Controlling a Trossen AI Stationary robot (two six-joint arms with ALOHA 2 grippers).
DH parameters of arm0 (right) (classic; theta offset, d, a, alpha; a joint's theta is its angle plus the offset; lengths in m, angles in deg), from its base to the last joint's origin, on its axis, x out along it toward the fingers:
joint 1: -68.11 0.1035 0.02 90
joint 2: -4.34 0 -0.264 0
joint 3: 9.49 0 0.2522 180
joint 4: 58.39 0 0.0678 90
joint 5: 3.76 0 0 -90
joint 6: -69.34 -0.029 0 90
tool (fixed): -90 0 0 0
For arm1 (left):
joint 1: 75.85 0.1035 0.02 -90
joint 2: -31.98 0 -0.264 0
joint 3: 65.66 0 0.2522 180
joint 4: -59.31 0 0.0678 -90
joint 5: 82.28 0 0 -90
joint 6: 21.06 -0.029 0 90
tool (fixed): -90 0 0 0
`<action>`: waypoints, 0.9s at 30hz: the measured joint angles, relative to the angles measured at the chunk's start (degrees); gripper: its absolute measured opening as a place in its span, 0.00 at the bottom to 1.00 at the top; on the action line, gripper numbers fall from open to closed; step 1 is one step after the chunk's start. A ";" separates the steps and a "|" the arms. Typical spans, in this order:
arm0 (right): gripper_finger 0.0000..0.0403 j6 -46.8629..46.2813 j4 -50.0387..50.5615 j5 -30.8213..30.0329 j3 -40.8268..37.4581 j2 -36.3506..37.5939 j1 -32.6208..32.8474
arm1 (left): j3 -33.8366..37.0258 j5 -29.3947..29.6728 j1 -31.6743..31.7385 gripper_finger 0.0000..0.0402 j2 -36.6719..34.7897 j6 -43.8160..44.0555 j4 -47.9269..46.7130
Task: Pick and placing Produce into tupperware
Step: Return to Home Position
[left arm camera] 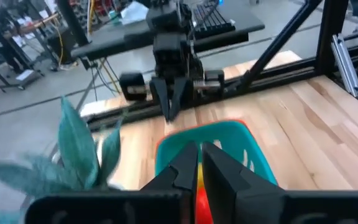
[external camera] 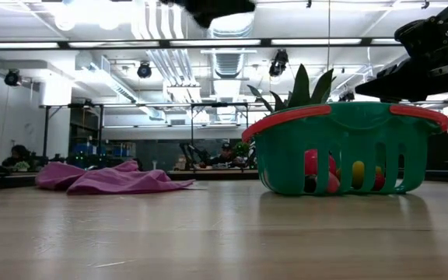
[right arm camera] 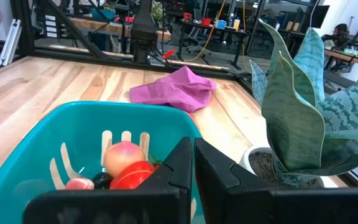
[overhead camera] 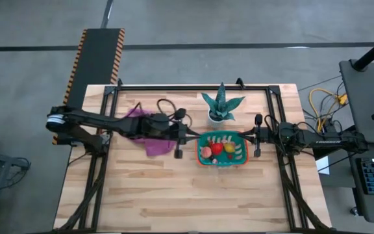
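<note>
The teal tub (overhead camera: 223, 158) stands on the table's middle, with an orange-red rim in the low view (external camera: 341, 113). Inside lie a red piece (overhead camera: 217, 148), a pink-peach one (overhead camera: 206, 153) and a yellow one (overhead camera: 230, 148); the right wrist view shows a peach fruit (right arm camera: 124, 155), a red one (right arm camera: 132, 177) and a small pink one (right arm camera: 79, 184). My left gripper (overhead camera: 195, 137) hangs shut over the tub's left end, shown in its wrist view (left arm camera: 200, 163). My right gripper (overhead camera: 246, 136) hangs shut over the tub's right end (right arm camera: 193, 163). Both are above the tub and hold nothing.
A green spiky plant in a white pot (overhead camera: 221, 107) stands just beyond the tub on the far side. A purple cloth (overhead camera: 145, 127) lies crumpled to the tub's left under my left arm. Bare wood (overhead camera: 187, 195) spreads across the table's near half.
</note>
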 joint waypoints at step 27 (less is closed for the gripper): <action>0.02 -1.13 -0.07 0.02 0.02 -0.37 0.01 | 46.39 4.06 -0.30 0.02 -51.21 9.60 9.09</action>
